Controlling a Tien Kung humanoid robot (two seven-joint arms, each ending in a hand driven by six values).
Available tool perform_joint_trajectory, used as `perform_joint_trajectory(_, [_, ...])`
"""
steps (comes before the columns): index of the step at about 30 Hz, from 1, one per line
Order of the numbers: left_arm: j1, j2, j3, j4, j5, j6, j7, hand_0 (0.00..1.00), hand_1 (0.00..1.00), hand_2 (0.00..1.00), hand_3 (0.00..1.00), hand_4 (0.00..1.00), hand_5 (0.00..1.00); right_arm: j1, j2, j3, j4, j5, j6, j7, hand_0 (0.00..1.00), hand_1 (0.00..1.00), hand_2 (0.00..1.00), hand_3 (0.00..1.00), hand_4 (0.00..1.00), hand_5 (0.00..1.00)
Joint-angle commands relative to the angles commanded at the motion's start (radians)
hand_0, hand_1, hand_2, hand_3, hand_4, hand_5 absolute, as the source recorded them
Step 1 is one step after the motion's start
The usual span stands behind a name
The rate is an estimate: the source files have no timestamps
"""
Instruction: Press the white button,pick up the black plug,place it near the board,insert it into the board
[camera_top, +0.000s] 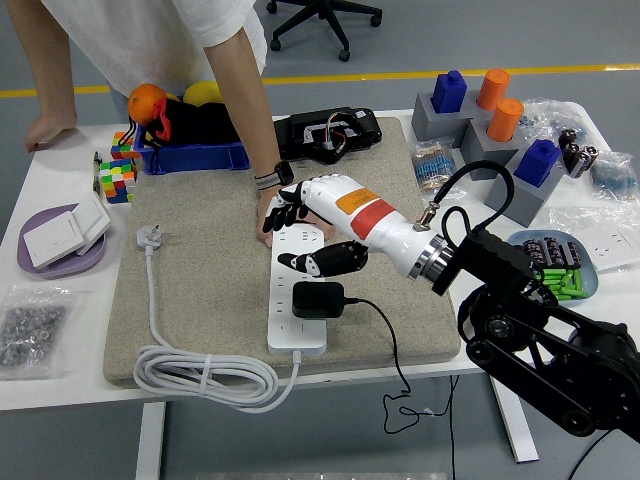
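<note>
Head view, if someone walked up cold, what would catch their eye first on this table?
The robot's right hand, white with black fingers partly curled, hangs over the middle of the grey mat above the white power strip. On that strip sits the black plug, its cord trailing off the table's near edge. A person's hand rests at the strip's far end, close behind the robot's fingers.
</note>
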Motion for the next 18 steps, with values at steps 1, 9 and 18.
perform_joint_trajectory(1, [0.000, 0.000, -0.001, 0.000, 0.001, 0.000, 0.000, 0.833, 0.799, 0.779, 0.804, 0.600, 0.495, -0.006, -0.002, 0.016, 0.007, 0.002, 0.001, -0.002, 0.465, 0.482, 0.481, 0.512, 0.849, 0.057])
perform_joint_trajectory(9, [-0.004, 0.001, 0.009, 0.000, -0.013, 0.002, -0.003, 0.833, 0.799, 0.777, 0.804, 0.601, 0.497, -0.088, -0.045, 0.175, 0.044, 0.042, 0.000, 0.003, 0.534, 0.527, 0.515, 0.564, 0.842, 0.134])
perform_joint_trajectory(18, [-0.008, 0.003, 0.008, 0.000, -0.007, 0.001, -0.001, 0.833, 0.798, 0.776, 0.804, 0.600, 0.496, -0.223, -0.049, 0.423, 0.040, 0.131, -0.020, 0.044, 0.713, 0.667, 0.605, 0.635, 0.928, 0.288])
